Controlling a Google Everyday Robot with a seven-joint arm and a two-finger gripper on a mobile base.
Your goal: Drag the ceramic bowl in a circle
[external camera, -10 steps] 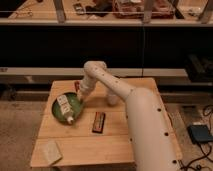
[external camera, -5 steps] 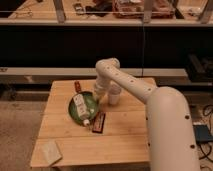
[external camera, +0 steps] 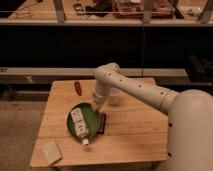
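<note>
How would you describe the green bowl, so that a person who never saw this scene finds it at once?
Find the wooden table. Left of its centre lies the bowl, with the gripper shut on its far right rim. It is the only round, green thing there, with a white bottle lying in it; the bar beside it is dark and flat.

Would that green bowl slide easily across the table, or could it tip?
The ceramic bowl looks glossy and shallow, so it probably slides without tipping. The pincer, shut on its rim, pulls off-centre, so it may pivot. The white bottle lying inside could roll.
</note>
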